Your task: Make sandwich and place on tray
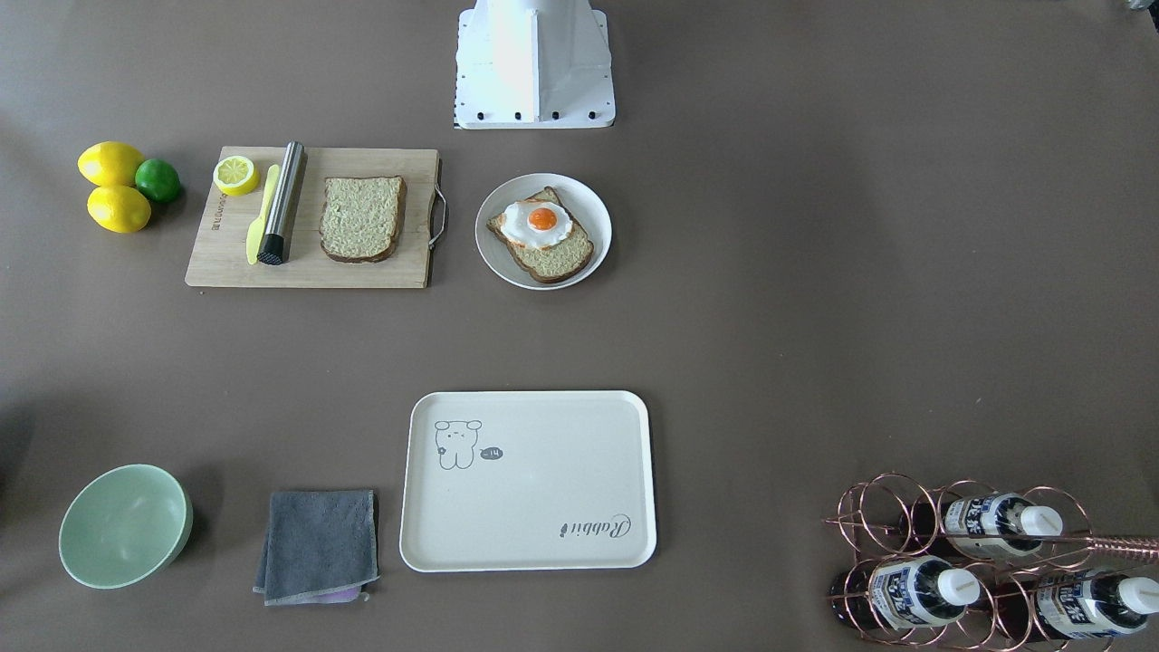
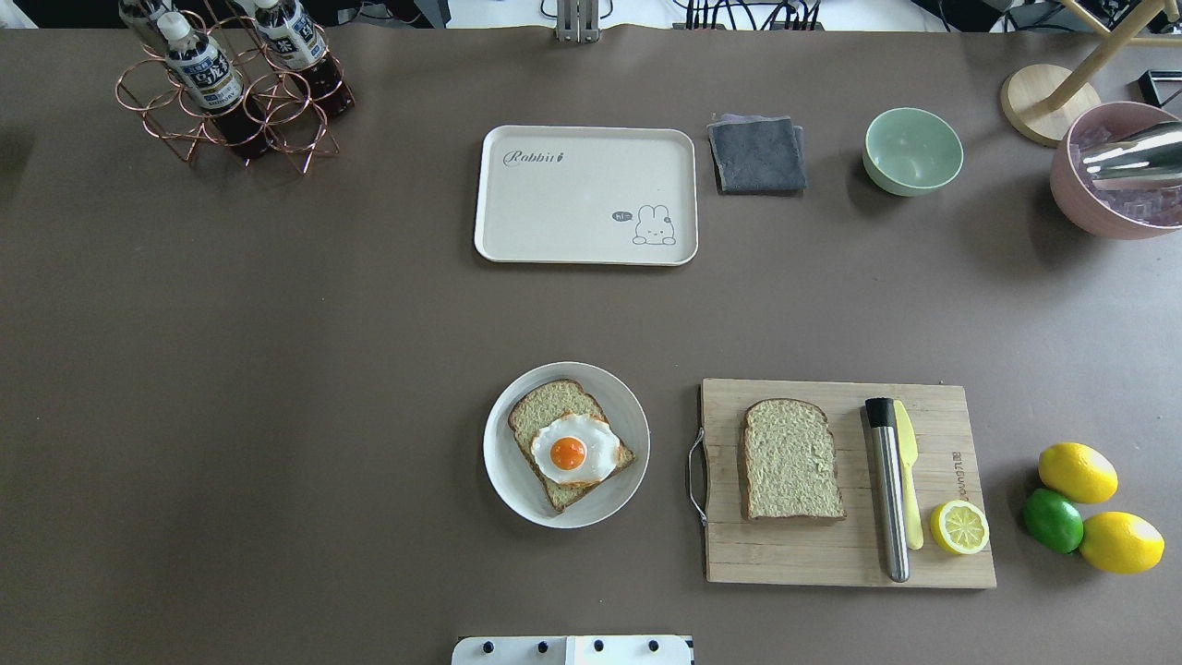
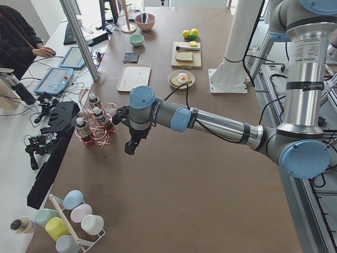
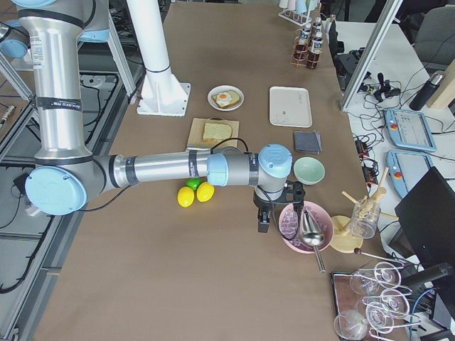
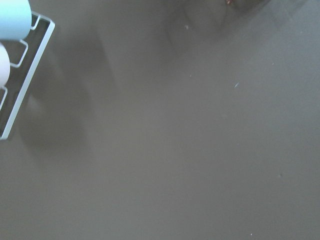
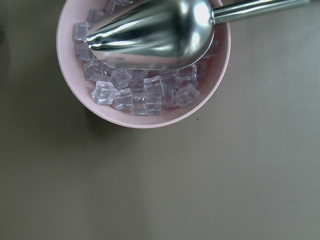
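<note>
We cannot tell whether either pincer is open or closed, since both show only in the side views. The left pincer [image 3: 130, 147] hangs over bare bench just beside the copper wire rack [image 3: 97, 132] of bottles. The right pincer [image 4: 263, 220] hangs just beside the pink bowl [image 6: 145, 121], which holds ice cubes [image 6: 132, 97] and a metal scoop [image 6: 150, 30].

The sandwich [image 2: 545, 416] lies well apart from both pincers and is only half built. One bread slice topped with the fried egg [image 2: 571, 451] sits on the round white plate [image 2: 517, 494]. The second bread slice [image 2: 791, 459] lies flat on the wooden cutting board [image 2: 831, 554], on the right pincer's side of the plate. The tray [image 2: 572, 199] carries no sandwich yet.

We judge these risks:
- **Ice bowl:** the right pincer starts so near the bowl that a careless swing toward the board could clip the scoop and spill ice.
- **Egg:** it only rests on its slice, so tilting or pressing off-centre could slide it out.
- **Carrying:** a pinch at one edge could shear the layers apart on the way to the tray.
- **Board:** the steel cylinder [image 2: 888, 489] lies just beside the second slice, and a wide approach could knock it.
</note>
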